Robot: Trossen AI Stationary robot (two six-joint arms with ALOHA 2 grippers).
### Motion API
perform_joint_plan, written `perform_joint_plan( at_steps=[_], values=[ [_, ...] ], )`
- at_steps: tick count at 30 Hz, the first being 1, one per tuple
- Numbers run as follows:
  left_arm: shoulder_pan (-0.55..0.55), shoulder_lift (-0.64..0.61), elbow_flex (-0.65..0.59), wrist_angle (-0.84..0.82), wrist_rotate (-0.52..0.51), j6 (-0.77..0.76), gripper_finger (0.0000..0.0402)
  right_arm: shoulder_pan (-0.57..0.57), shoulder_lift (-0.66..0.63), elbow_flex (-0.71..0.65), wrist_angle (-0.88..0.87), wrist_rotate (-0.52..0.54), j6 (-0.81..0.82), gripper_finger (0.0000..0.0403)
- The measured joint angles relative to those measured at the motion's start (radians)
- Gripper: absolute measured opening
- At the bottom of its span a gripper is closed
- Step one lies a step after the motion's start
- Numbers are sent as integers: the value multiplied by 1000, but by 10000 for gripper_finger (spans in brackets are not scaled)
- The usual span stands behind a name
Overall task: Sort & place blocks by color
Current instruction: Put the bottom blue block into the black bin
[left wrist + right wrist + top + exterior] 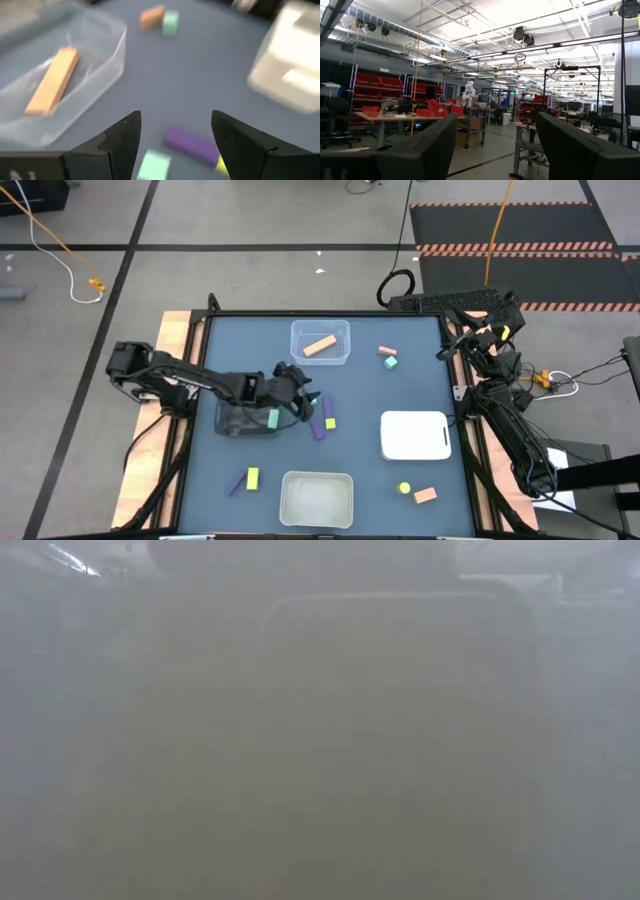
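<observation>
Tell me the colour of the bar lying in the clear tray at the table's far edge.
Orange bar; it shows best in the left wrist view.

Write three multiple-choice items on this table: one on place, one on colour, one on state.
1. Where does the long orange block lie?
A. in the clear tray
B. on the white lid
C. on the bare table

2. What colour is the bar beyond the left pincer?
A. orange
B. purple
C. red

3. How is the left pincer?
A. open and empty
B. shut on a block
C. out of sight

Key: 1 A, the tray's walls surround it; 2 B, the purple bar lies beyond the fingers; 3 A, nothing sits between its parted fingers.
</observation>
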Motion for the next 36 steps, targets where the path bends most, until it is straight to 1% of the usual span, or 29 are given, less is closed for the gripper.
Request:
perform_joint_plan(
  at_steps=[2, 4, 7, 10, 16, 19, 22, 28, 30, 33, 36],
  values=[
    [8, 36, 58, -109, 8, -22, 244, 0, 0, 0, 1, 0, 0, 263],
    [16, 66, 110, -204, 42, -19, 244, 0, 0, 0, 1, 0, 0, 263],
    [22, 108, 173, -282, 90, -18, 244, 0, 0, 0, 1, 0, 0, 263],
    [25, 143, 215, -387, 96, -23, 244, 0, 0, 0, 1, 0, 0, 263],
    [48, 176, 226, -445, 96, -83, 244, 0, 0, 0, 1, 0, 0, 263],
    [54, 172, 227, -440, 97, -92, 247, 0, 0, 0, 2, 0, 0, 263],
    [54, 173, 226, -444, 101, -92, 268, 0, 0, 0, 1, 0, 0, 263],
    [54, 226, 225, -434, 120, -68, 352, 0, 0, 0, 0, 0, 0, 263],
    [55, 245, 227, -414, 136, -67, 374, 0, 0, 0, 2, 0, 0, 263],
    [56, 272, 226, -418, 145, -66, 393, 0, 0, 0, -5, -1, 0, 263],
    [58, 287, 226, -415, 146, -66, 394, 0, 0, 0, -5, -1, 0, 263]
  ],
)
